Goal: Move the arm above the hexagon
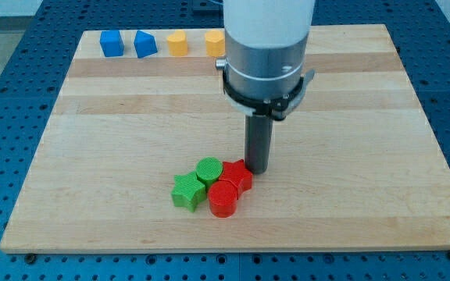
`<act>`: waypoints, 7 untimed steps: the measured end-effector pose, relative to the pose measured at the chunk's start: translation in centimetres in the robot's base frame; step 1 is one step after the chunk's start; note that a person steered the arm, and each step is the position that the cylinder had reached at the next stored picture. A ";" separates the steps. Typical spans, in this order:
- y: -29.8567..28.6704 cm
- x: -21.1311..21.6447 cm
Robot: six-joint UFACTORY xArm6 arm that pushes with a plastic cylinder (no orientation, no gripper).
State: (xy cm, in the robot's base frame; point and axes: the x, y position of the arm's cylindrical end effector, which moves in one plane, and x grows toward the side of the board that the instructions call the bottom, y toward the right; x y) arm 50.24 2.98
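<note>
My tip (257, 170) rests on the wooden board (131, 125), touching or nearly touching the right side of a red block (237, 176) of unclear, star-like shape. A red cylinder (223, 198) sits just below-left of it. A green cylinder (208, 169) lies to the left of the red block, and a green star (187, 190) is below-left of that. A yellow hexagon (177, 43) sits at the view's top, well above and left of my tip. Another yellow block (214, 43) is beside it, partly hidden by the arm.
Two blue blocks sit at the view's top left: a blue cube (112, 43) and a blue triangular block (145, 44). The arm's white and grey body (266, 47) covers part of the board's top middle. A blue perforated table surrounds the board.
</note>
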 end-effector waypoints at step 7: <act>0.4 -30.9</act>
State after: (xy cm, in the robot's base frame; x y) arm 19.33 3.36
